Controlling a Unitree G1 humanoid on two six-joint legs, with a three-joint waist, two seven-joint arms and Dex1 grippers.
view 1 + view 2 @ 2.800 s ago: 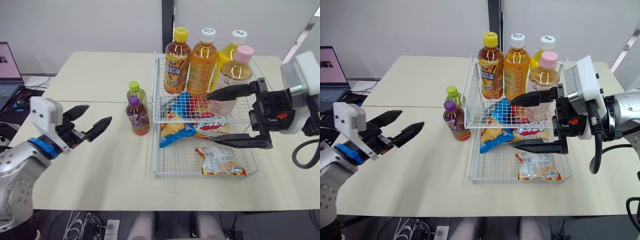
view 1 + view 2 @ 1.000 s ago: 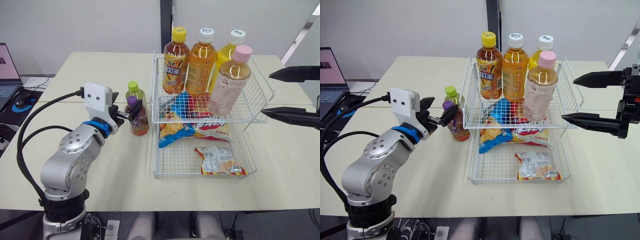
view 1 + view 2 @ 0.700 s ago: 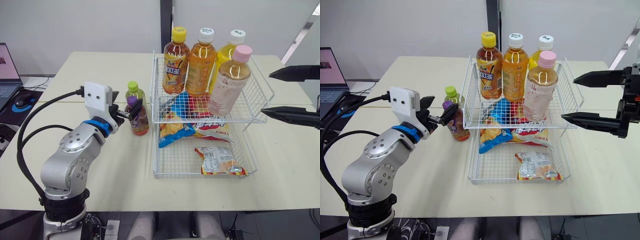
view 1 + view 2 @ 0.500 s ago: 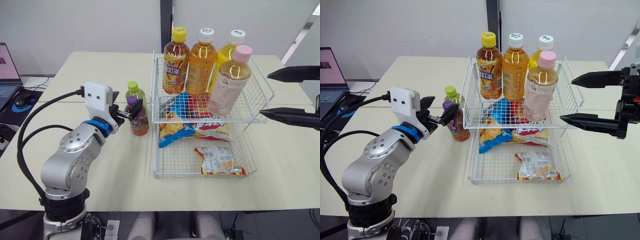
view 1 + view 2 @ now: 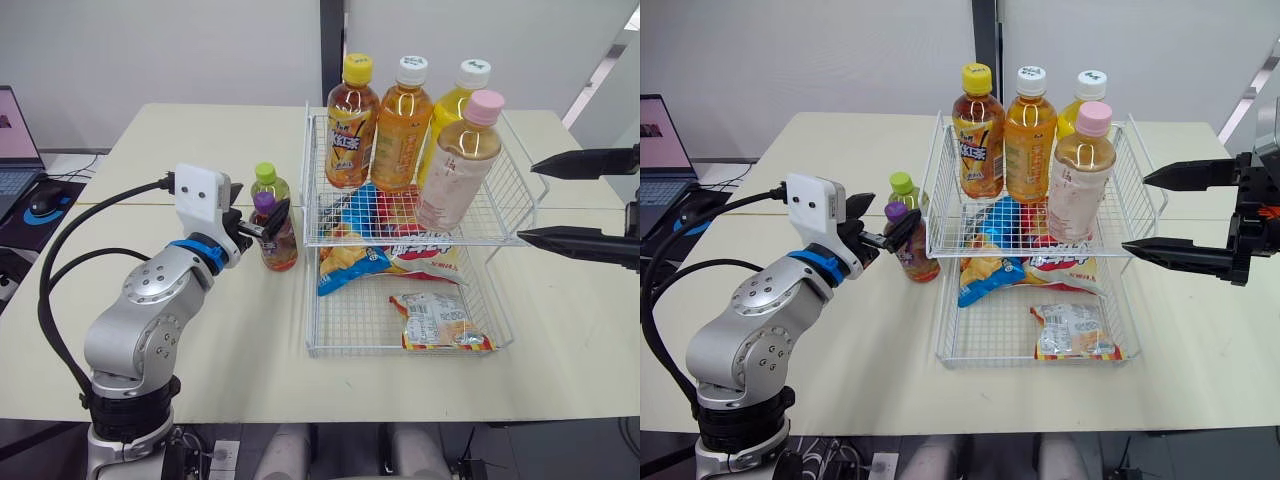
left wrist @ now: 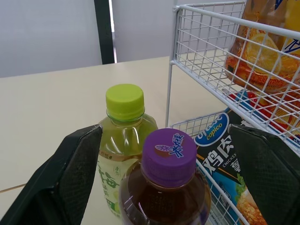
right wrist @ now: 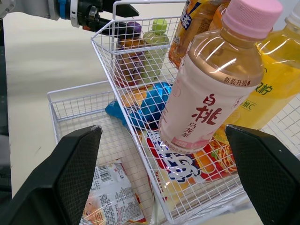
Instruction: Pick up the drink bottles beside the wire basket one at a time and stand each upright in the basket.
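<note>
**Item: purple-capped bottle** point(image 5: 275, 236). Small drink bottle, dark contents, filled nearly to the neck.

**Location:** Stood upright on the table point(image 5: 200, 140), just beside the left wall of the wire basket point(image 5: 360, 351), about midway between the table's near and far edges. A green-capped bottle point(image 5: 268, 185) is stood close behind it on the far side; contact between the two cannot be judged.

**Left gripper** point(image 5: 262, 212): Spread wide, one finger placed on either side of the purple cap at cap-and-neck height, neither seen touching it.

**Right gripper** point(image 5: 1135, 213): Spread wide, empty, held off the basket's right side above the table's right edge.

**Handling (judged):** Being full and capped, the item is expected to be stiff and fairly heavy for its size. The smooth plastic is likely to be slippery, and the rounded shoulder would let the fingers ride upward.

**Hold (judged):** The straight labelled body below the shoulder is preferred to the cap. The far finger is to be passed carefully, since the green-capped bottle could be nudged over.

**Destination:** Upper tier, where four taller bottles point(image 5: 402, 125) are already stood.
</note>
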